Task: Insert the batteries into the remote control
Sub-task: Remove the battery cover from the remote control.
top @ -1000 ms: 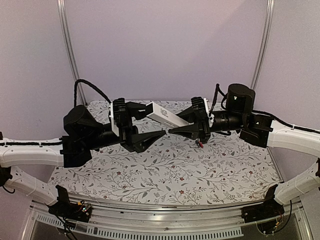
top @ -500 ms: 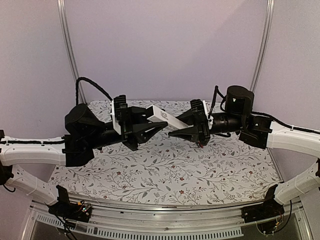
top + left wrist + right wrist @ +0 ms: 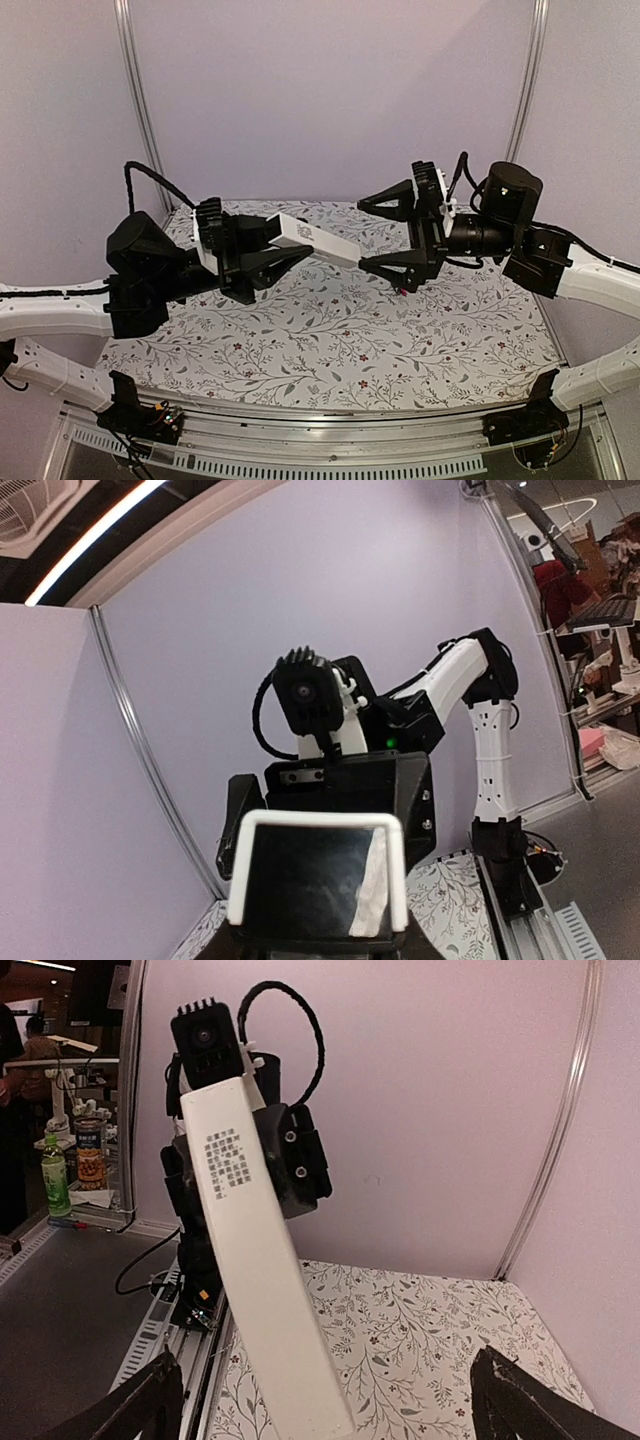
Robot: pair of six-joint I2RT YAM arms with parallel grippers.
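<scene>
The white remote control (image 3: 330,243) hangs in the air over the floral table, and my left gripper (image 3: 295,238) is shut on its left end. My right gripper (image 3: 385,235) stands open just off the remote's right tip, one finger above and one below, touching nothing. In the right wrist view the remote control (image 3: 262,1270) runs up as a long white bar with printed text, between my wide-apart fingertips (image 3: 150,1400). The left wrist view shows the remote control (image 3: 315,880) end-on, a white rim round a dark inside. A small dark and red battery (image 3: 402,291) lies on the table below the right gripper.
The floral table top (image 3: 330,340) spreads under both arms. Pale walls with metal corner posts (image 3: 140,110) close the back and sides. A metal rail (image 3: 330,440) with the arm bases runs along the near edge.
The right gripper has opened, let go of the remote and drawn back to the right. The left arm has shifted left with the remote in its grip.
</scene>
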